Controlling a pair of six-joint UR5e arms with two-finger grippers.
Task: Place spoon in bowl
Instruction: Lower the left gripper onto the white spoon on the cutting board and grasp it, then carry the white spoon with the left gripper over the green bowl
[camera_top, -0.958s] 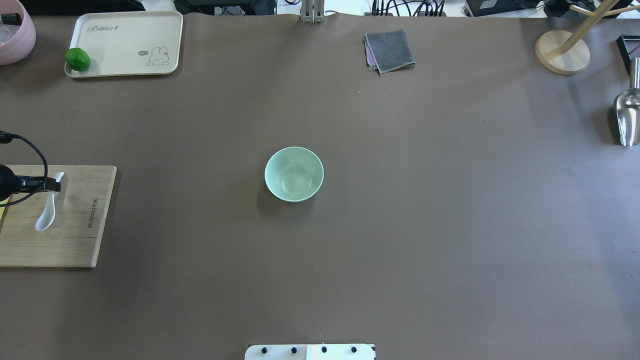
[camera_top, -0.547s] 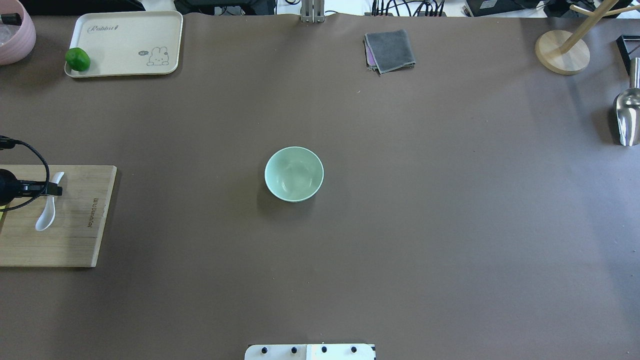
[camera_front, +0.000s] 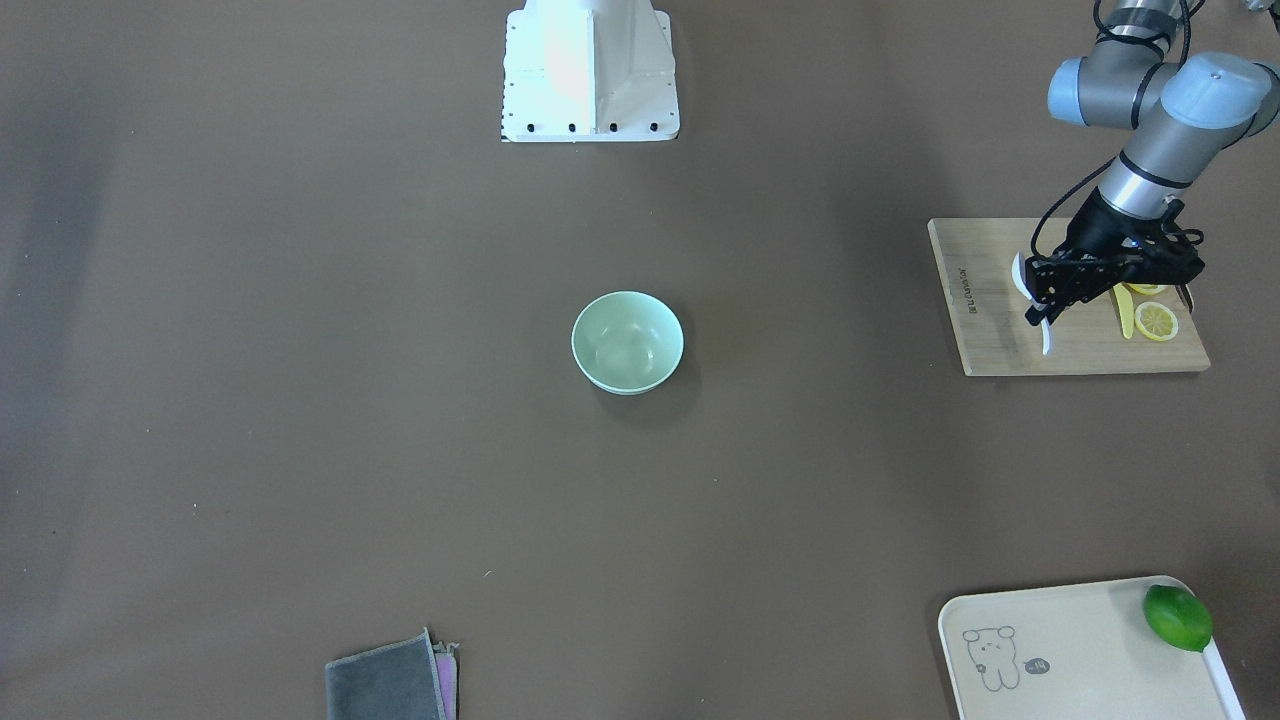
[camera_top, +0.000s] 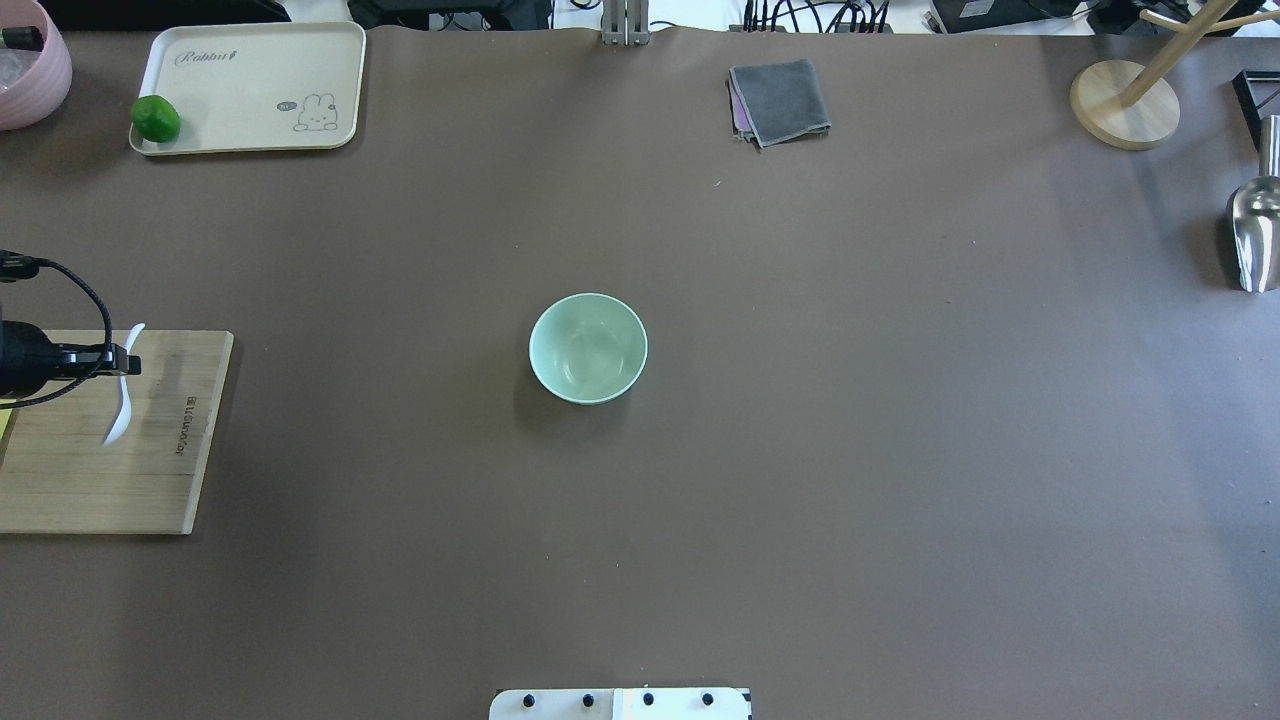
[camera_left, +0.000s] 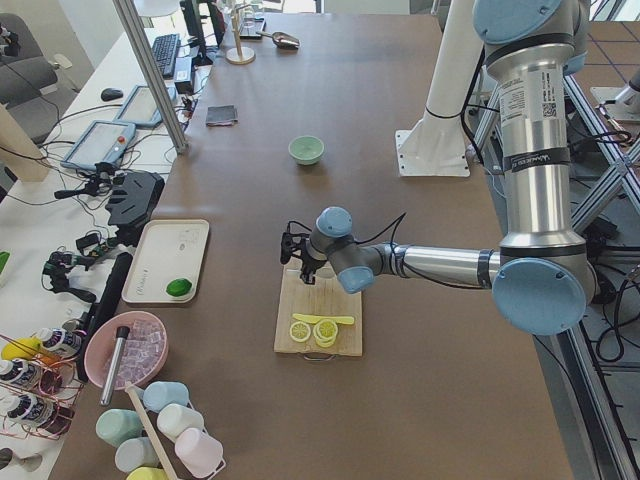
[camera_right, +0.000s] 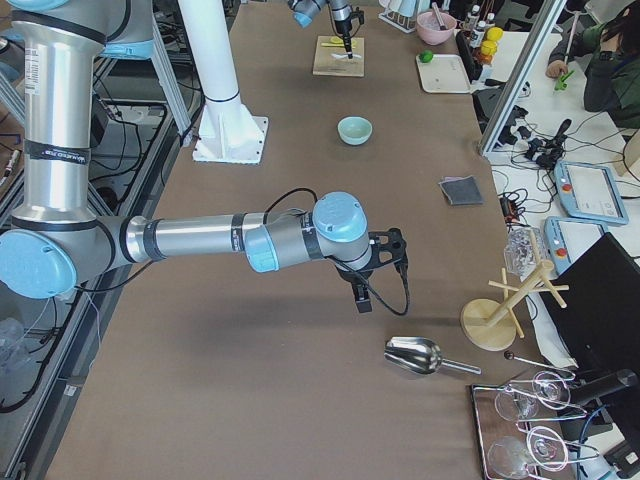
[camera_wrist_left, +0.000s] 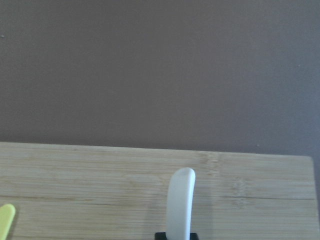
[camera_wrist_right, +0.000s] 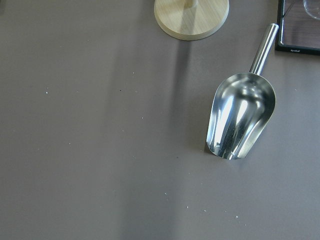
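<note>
A bamboo cutting board (camera_top: 160, 480) lies at the overhead view's left edge. The mint-green bowl (camera_top: 588, 348) sits mid-frame, well apart from it. The right gripper's opening cannot be told. Over the board, the left gripper (camera_top: 128, 362) is clamped on the white soup spoon (camera_top: 120, 420).
</note>
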